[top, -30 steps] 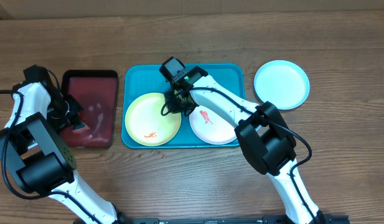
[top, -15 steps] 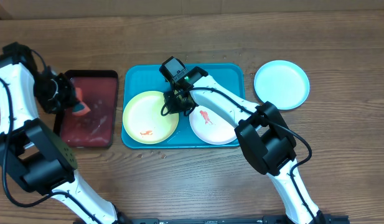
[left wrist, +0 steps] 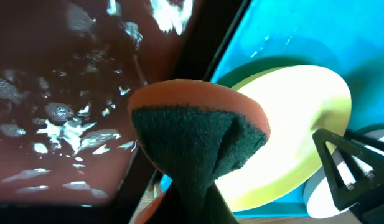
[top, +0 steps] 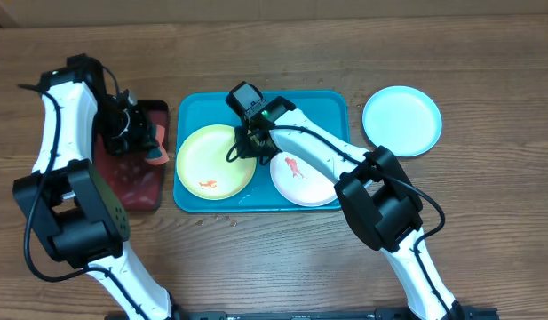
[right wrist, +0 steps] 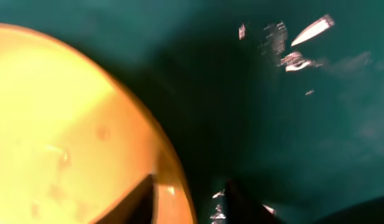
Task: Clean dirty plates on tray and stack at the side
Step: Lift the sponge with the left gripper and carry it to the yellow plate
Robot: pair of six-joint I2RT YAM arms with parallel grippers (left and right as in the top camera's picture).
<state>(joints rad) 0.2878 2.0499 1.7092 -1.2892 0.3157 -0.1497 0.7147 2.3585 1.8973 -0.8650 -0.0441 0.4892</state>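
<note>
Swung the left gripper (top: 136, 133), clamped on the orange-and-green sponge (left wrist: 198, 137), rightward since a second ago, now over the dark red tray (top: 131, 191) edge beside the teal tray (top: 318, 102). Keeps the right gripper (top: 247, 147) parted astride the yellow-green plate (top: 211, 160) rim, left in that tray. Shows the white plate (top: 305, 178) at its right, the light blue plate (top: 401, 120) off-tray, far right.

In tray (top: 322, 105): left plate (top: 207, 160), right plate (top: 302, 184); third plate (top: 401, 121) right of tray; smaller tray (top: 136, 184) left of tray
</note>
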